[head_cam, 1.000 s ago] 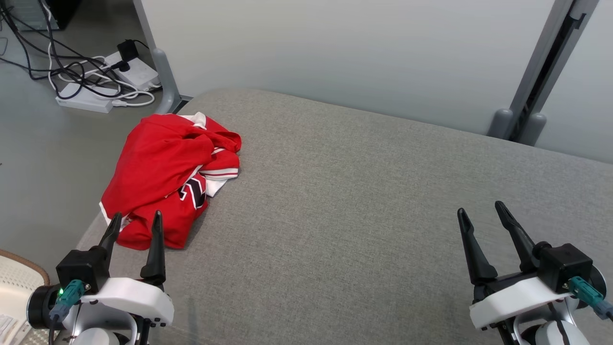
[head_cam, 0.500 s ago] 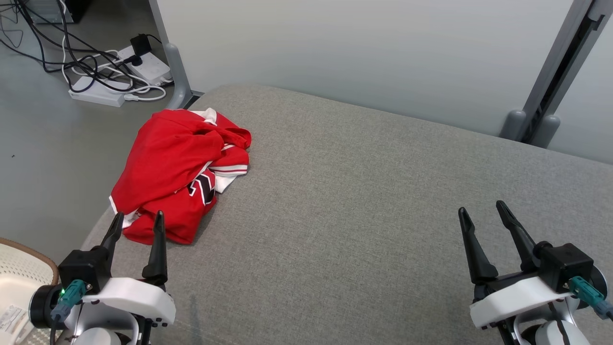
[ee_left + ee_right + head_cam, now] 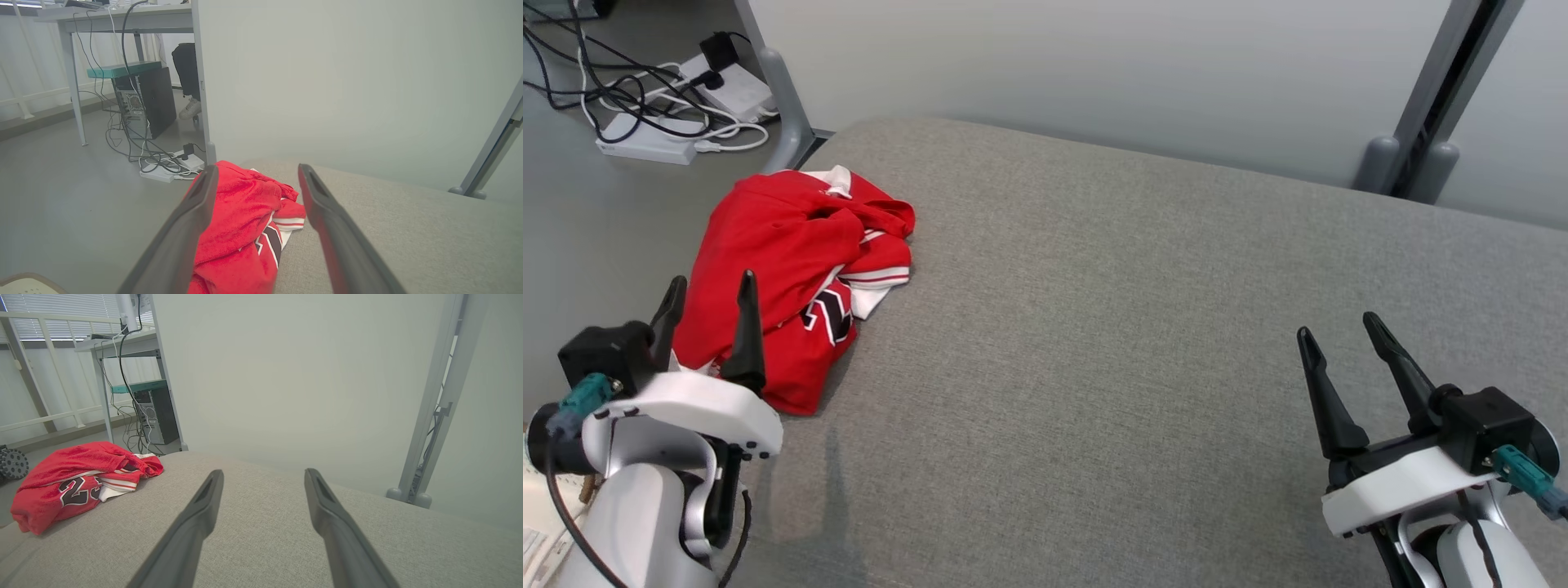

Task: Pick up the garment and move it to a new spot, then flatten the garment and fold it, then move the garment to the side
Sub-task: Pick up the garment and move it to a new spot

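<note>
The garment (image 3: 784,269), a red jersey with white trim and a black-and-white number, lies crumpled in a heap at the far left corner of the grey, fabric-covered desk (image 3: 1094,327). It is close to the left edge, and I cannot tell whether its near hem hangs over. Bunched up in a corner like that, it has no room to be spread out. That is presumably why the task first calls for carrying it to a new spot, and the broad bare middle of the desk looks like the natural place.

The left hand (image 3: 711,279) is at the near end of the heap with its two dark fingers spread wide and nothing between them. In its wrist view the red cloth sits framed between the fingers and just beyond them, so it looks lined up for a grab. I see no contact with the cloth. It is the hand on the garment's side, which would explain why it is the one reaching.

The right hand (image 3: 1335,324) is well apart over bare desk at the lower right, also spread and empty. It seems to be keeping clear until a second grip is wanted for flattening.

Past the desk's corner, on the floor, are white power strips (image 3: 645,147) in a tangle of cables, beside the foot of a pale partition (image 3: 1094,65) that runs behind the desk. A careless drag to the left could tip the jersey off towards them.
</note>
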Controlling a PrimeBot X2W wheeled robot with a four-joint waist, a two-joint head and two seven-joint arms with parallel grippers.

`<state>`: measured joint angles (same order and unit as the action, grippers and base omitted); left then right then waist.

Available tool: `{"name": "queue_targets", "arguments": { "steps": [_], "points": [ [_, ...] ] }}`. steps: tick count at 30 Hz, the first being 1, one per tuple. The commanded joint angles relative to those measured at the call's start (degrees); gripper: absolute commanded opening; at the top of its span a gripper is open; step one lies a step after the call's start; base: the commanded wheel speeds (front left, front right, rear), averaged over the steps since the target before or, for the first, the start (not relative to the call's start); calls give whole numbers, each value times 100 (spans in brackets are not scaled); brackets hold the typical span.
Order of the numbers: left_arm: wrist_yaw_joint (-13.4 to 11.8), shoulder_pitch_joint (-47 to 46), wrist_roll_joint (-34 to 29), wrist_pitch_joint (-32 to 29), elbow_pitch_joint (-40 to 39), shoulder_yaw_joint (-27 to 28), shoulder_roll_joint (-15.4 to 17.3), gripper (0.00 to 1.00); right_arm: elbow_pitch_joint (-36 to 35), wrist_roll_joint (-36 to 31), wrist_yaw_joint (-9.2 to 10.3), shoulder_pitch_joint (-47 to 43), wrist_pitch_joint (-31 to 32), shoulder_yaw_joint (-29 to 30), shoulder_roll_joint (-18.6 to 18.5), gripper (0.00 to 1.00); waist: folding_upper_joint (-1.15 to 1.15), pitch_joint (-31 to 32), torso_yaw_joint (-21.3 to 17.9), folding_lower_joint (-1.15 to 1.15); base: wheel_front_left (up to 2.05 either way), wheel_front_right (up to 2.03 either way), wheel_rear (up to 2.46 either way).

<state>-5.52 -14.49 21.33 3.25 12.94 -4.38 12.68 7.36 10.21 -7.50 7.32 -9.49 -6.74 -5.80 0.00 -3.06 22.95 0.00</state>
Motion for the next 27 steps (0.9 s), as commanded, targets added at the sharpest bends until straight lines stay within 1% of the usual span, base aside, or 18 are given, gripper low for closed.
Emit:
{"name": "queue_targets", "arguments": {
  "steps": [1, 7, 9, 10, 13, 15, 19, 22, 25, 26, 27],
  "points": [
    [67, -190, 48, -29, 160, 38, 74, 100, -46, -13, 2, 91, 43, -12, -62, 100, 0, -179, -156, 0, 0, 0, 0],
    [365, -895, 367, -273, 1428, 117, 171, 100, -225, -34, 2, 254, 194, -42, -216, 100, 0, -652, -436, 0, 0, 0, 0],
    [418, -1114, 411, -286, 1872, 116, 166, 100, -284, -36, 2, 303, 233, -32, -268, 100, 0, -804, -502, 0, 0, 0, 0],
    [490, -1308, 501, -318, 2303, 142, 176, 100, -346, -18, 2, 342, 271, -20, -319, 100, 0, -942, -550, 0, 0, 0, 0],
    [549, -1595, 578, -450, 2916, 169, 235, 100, -433, -20, 2, 399, 317, -29, -364, 100, 0, -1127, -606, 0, 0, 0, 0],
    [603, -1779, 621, -462, 3241, 207, 296, 100, -465, 1, 2, 418, 357, -30, -392, 100, 0, -1234, -626, 0, 0, 0, 0],
    [586, -2051, 636, -484, 3815, 219, 398, 100, -512, 54, 2, 454, 379, -46, -448, 100, 0, -1362, -643, 0, 0, 0, 0],
    [633, -2256, 663, -531, 4139, 224, 498, 100, -534, 65, 2, 490, 400, -72, -463, 100, 0, -1427, -674, 0, 0, 0, 0],
    [686, -2386, 705, -607, 4424, 223, 527, 100, -542, 100, 2, 507, 393, -95, -484, 100, 0, -1463, -705, 0, 0, 0, 0],
    [709, -2437, 719, -595, 4488, 227, 557, 65, -543, 111, 2, 516, 390, -95, -488, 100, 0, -1470, -715, 0, 0, 0, 0],
    [740, -2480, 725, -580, 4550, 221, 587, 0, -543, 115, 2, 520, 386, -96, -490, 100, 0, -1475, -725, 0, 0, 0, 0]
  ]
}}
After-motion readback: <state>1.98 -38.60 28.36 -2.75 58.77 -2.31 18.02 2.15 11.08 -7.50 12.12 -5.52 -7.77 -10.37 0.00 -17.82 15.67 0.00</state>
